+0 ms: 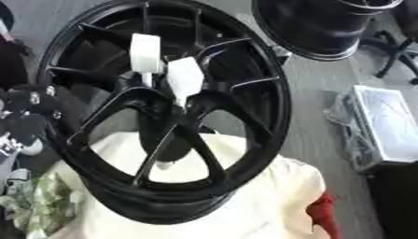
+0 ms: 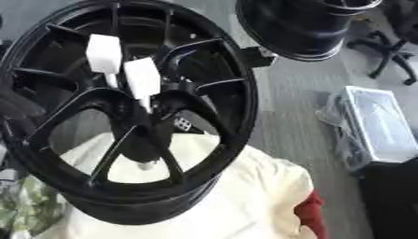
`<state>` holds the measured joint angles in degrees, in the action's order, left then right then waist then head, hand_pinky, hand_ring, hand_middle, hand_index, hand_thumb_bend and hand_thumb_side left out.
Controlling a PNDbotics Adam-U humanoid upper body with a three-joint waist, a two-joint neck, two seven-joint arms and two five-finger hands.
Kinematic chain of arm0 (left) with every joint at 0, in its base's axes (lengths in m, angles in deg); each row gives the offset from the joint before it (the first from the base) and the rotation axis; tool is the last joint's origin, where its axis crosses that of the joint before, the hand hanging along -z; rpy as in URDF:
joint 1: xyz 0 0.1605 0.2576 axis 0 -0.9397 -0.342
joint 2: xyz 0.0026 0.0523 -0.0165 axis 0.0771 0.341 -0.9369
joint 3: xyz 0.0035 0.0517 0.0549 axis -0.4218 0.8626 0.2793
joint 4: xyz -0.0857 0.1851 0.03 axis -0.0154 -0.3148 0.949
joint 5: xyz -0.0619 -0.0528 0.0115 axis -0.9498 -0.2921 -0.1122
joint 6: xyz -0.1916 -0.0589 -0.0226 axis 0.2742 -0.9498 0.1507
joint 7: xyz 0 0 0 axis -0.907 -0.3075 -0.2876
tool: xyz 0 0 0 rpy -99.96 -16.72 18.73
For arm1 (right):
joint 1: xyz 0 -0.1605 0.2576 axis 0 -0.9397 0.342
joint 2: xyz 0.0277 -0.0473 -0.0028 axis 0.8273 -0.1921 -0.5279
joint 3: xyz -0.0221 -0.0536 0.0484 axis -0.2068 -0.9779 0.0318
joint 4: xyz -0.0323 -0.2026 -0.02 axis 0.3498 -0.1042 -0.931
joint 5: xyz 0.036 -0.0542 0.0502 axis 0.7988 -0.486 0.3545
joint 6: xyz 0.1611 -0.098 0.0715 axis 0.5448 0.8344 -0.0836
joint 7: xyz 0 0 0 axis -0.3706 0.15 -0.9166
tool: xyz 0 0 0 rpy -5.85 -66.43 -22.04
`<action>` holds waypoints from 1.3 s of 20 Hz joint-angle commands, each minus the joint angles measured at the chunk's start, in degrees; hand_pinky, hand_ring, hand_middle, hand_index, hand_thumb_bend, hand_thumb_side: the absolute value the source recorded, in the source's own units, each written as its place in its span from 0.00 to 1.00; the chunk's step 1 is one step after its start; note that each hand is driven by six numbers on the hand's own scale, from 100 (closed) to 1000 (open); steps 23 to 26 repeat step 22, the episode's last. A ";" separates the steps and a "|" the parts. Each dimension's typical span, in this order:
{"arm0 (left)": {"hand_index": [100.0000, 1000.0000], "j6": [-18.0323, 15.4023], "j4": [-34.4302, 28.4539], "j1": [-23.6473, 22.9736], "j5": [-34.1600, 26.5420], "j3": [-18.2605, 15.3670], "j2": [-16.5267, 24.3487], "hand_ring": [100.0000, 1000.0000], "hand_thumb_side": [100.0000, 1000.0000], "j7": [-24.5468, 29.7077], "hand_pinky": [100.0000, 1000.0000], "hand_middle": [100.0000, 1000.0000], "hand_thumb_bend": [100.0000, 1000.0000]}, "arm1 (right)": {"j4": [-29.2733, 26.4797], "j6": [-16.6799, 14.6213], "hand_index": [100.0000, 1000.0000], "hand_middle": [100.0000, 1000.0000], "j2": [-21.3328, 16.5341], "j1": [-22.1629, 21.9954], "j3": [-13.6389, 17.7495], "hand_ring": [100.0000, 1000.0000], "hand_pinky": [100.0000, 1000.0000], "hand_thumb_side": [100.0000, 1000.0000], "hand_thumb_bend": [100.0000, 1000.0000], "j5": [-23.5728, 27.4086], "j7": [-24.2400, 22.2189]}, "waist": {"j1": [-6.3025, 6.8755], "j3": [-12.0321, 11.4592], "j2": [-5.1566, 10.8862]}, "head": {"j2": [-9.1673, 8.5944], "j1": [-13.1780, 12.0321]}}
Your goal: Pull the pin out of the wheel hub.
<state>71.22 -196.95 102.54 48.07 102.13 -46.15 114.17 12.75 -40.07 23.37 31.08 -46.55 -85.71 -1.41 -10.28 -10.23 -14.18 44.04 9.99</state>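
One black spoked alloy wheel hub (image 1: pixel 163 116) is seen tilted on a cream cloth (image 1: pixel 245 196). Two white flat-headed pins (image 1: pixel 184 77) are seated side by side near its centre. A second black rim (image 2: pixel 302 28) is seen behind. The left hand (image 1: pixel 29 109) is glimpsed at the hub's left edge, apart from the pins; its fingers cannot be made out.

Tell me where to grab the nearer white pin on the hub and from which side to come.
Grip the nearer white pin by its wide flat head, probably from the open front of the wheel. Its thin stem sits in the hub between the spokes, so only the head stands clear. Pinch across its flat faces.
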 commanded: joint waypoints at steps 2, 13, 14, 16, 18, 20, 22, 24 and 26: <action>0.69 -0.24 -0.90 0.25 0.17 -0.84 1.37 0.75 0.73 -0.34 0.59 0.64 0.00 | 4.19 -2.58 0.98 0.88 -0.93 0.02 2.93 0.93 0.97 0.72 0.38 -7.36 0.30 | 0.54 0.08 0.47 | -0.97 -0.10; 0.69 -0.21 -0.90 0.25 -0.16 -1.22 0.83 0.75 0.73 -0.82 0.59 0.64 0.00 | -1.68 3.45 0.89 0.73 4.29 3.80 9.64 0.74 0.81 0.04 0.00 2.61 14.14 | 0.87 0.20 0.37 | -1.09 -0.37; 0.69 -0.22 -0.90 0.37 -0.35 -1.27 0.67 0.75 0.73 -0.97 0.59 0.64 0.00 | -3.70 3.68 0.88 0.73 5.26 4.58 10.38 0.72 0.80 0.19 0.00 5.82 17.22 | 0.96 0.13 0.34 | -1.11 -0.31; 0.69 -0.10 -0.90 0.76 -0.94 -1.32 0.15 0.75 0.72 -1.38 0.59 0.64 0.00 | -8.31 3.24 0.89 0.74 7.54 6.39 11.31 0.72 0.80 0.35 0.00 11.22 22.75 | 1.16 -0.09 0.23 | -1.17 -0.16; 0.69 0.25 -0.90 1.27 -1.66 -1.35 -0.57 0.75 0.72 -1.84 0.59 0.64 0.00 | -12.65 2.27 0.90 0.75 10.00 8.48 11.44 0.72 0.80 0.45 0.00 14.56 25.51 | 1.36 -0.38 0.11 | -1.39 -0.11; 0.69 0.85 -0.90 1.80 -2.49 -1.40 -1.53 0.75 0.73 -2.39 0.59 0.64 0.00 | -16.08 1.36 0.89 0.74 12.64 11.12 11.67 0.70 0.80 0.47 0.00 16.43 26.95 | 1.54 -0.70 -0.04 | -1.89 -0.08; 0.69 1.85 -0.90 2.26 -3.31 -1.52 -2.93 0.75 0.73 -3.06 0.59 0.64 0.00 | -19.76 -0.10 0.87 0.72 16.36 14.61 12.63 0.68 0.78 0.43 0.00 15.99 29.49 | 1.81 -1.12 -0.26 | -2.49 0.00; 0.69 1.85 -0.90 2.26 -3.31 -1.52 -2.93 0.75 0.73 -3.06 0.59 0.64 0.00 | -19.76 -0.10 0.87 0.72 16.36 14.61 12.63 0.68 0.78 0.43 0.00 15.99 29.49 | 1.81 -1.12 -0.26 | -2.49 0.00; 0.69 1.85 -0.90 2.26 -3.31 -1.52 -2.93 0.75 0.73 -3.06 0.59 0.64 0.00 | -19.76 -0.10 0.87 0.72 16.36 14.61 12.63 0.68 0.78 0.43 0.00 15.99 29.49 | 1.81 -1.12 -0.26 | -2.49 0.00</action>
